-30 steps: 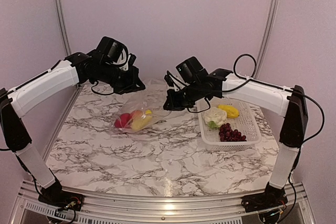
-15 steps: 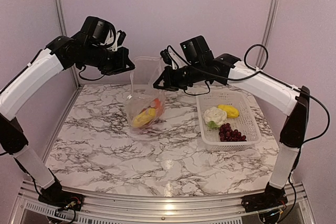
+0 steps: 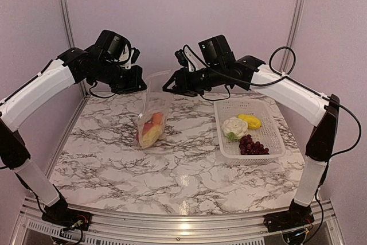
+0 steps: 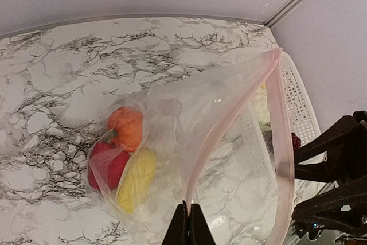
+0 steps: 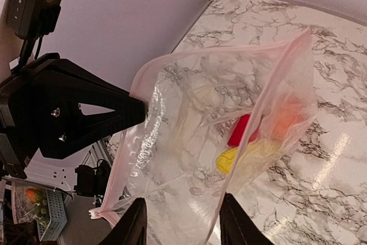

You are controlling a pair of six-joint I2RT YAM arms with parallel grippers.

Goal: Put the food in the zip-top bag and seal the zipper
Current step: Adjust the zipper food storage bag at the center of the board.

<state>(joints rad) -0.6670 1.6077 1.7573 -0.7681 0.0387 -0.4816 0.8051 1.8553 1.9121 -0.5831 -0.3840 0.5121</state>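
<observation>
Top external view: the zip-top bag (image 3: 152,107) hangs upright above the marble table (image 3: 183,170), on the left arm's side of the white lattice basket (image 3: 274,136) and well apart from it. Its mouth is up, between the left gripper (image 3: 139,85) and the right gripper (image 3: 167,89). Three pieces sit in its bottom, while the cauliflower (image 3: 234,126), a second yellow piece (image 3: 250,121) and the grape bunch (image 3: 253,145) lie in the basket, so I judge the filling about half done and the sealing not begun. Pale lilac walls (image 3: 183,15) and aluminium posts (image 3: 64,15) close off the space behind the basket. Left wrist view: the left fingers (image 4: 182,228) are pressed together on the bag's mouth edge, from which the pink zipper (image 4: 277,113) runs up unsealed. The orange fruit (image 4: 126,127), red pepper (image 4: 106,164) and yellow piece (image 4: 136,179) lie low in the bag, on its side away from the basket. Right wrist view: the right fingers (image 5: 133,225) stand apart with loose plastic in the gap, pinching nothing that I can see. Glossy, veined table shows through the bag.
</observation>
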